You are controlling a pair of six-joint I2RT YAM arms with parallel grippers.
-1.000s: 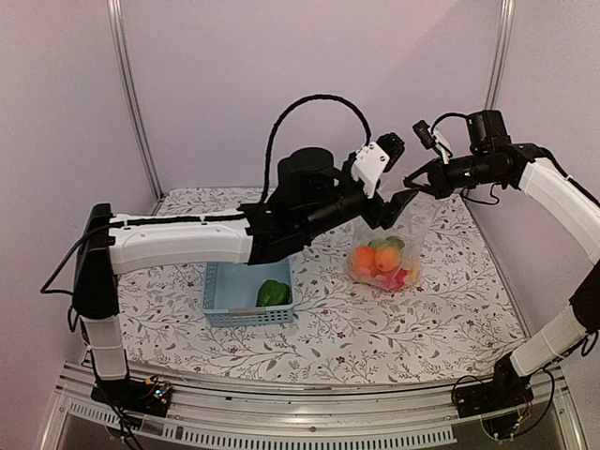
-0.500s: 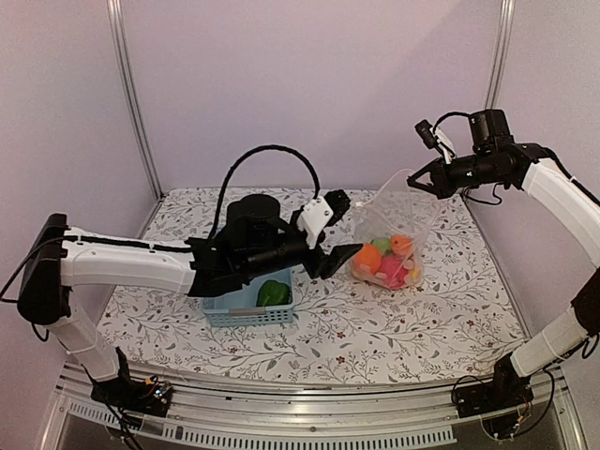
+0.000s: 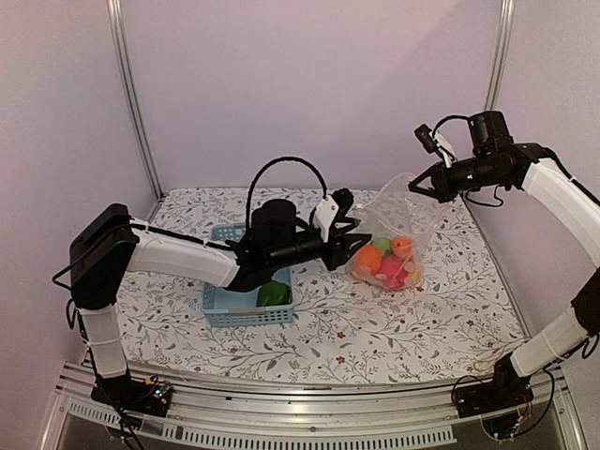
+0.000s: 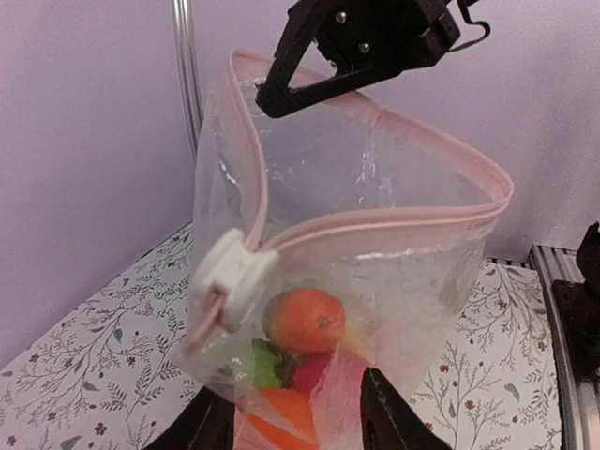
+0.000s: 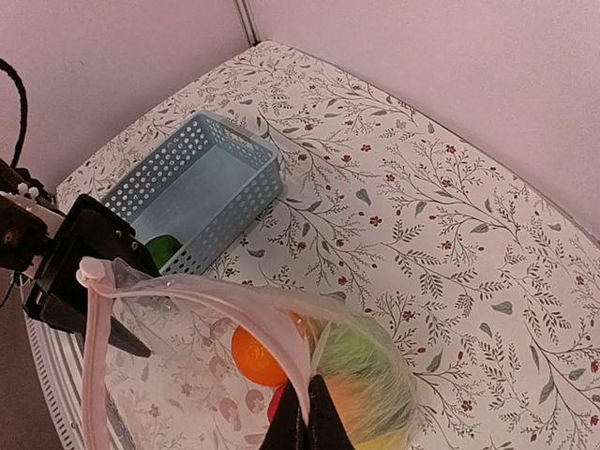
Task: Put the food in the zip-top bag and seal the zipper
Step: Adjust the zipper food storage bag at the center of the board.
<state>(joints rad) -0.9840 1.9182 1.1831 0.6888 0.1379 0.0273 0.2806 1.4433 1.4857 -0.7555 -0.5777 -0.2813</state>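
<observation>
The clear zip-top bag [image 3: 405,214] hangs from my right gripper [image 3: 416,185], which is shut on the pink zipper [image 5: 216,302] at the bag's mouth [image 5: 306,418]. The mouth stands open, and a white slider [image 4: 231,274] sits on the strip. Food lies in the bottom: an orange [image 4: 306,320], plus green, pink and yellow pieces [image 3: 384,262]. My left gripper [image 3: 357,246] is open, up by the left corner of the bag's mouth. Its fingers [image 4: 384,414] stand either side of the bag's rim there. A green piece [image 3: 273,293] lies in the basket.
The light blue lattice basket [image 3: 217,302] stands on the floral tablecloth left of the bag, under my left arm; it also shows in the right wrist view [image 5: 202,187]. Purple walls and metal posts [image 3: 131,94] close in the back and sides.
My left gripper dropped from the bag's mouth, pulled left, then came back to the mouth's left corner. The right gripper kept holding the bag up.
</observation>
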